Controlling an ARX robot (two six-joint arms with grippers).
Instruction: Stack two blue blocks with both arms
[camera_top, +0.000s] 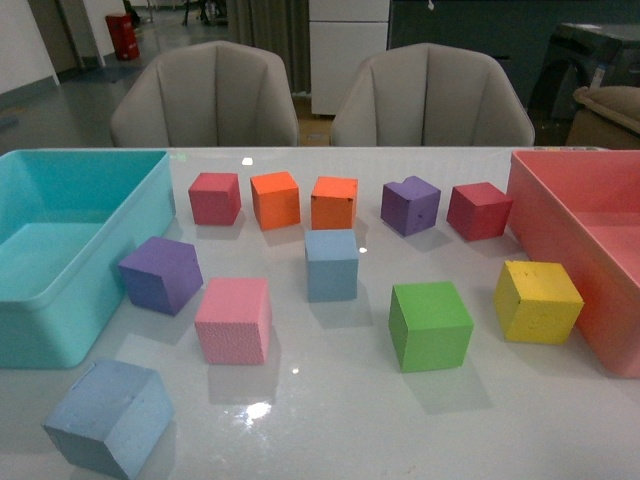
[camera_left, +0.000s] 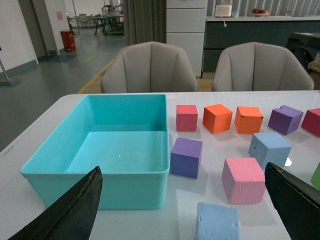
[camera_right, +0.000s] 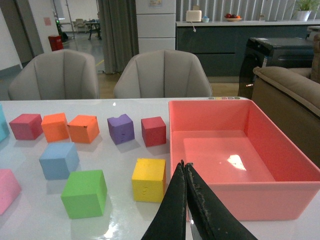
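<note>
Two pale blue foam blocks are recorded, unstacked and well apart. Centre block (camera_top: 331, 264) is seen square-on at mid-frame. Near block (camera_top: 108, 415) is seen at lower left, turned corner-forward.

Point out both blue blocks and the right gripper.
Near blue block (camera_top: 108, 418), front view, cube's centre.
Middle blue block (camera_top: 332, 278), front view, front face.
Right gripper (camera_right: 184, 169), right wrist view, where closed fingertips meet.

Closed right pincer (camera_right: 185, 165) near pink bin (camera_right: 260, 202)

The blue blocks (camera_top: 331, 263) look matte, grainy foam; the table (camera_top: 330, 430) glossy; the turquoise bin (camera_top: 60, 330) smooth plastic
</note>
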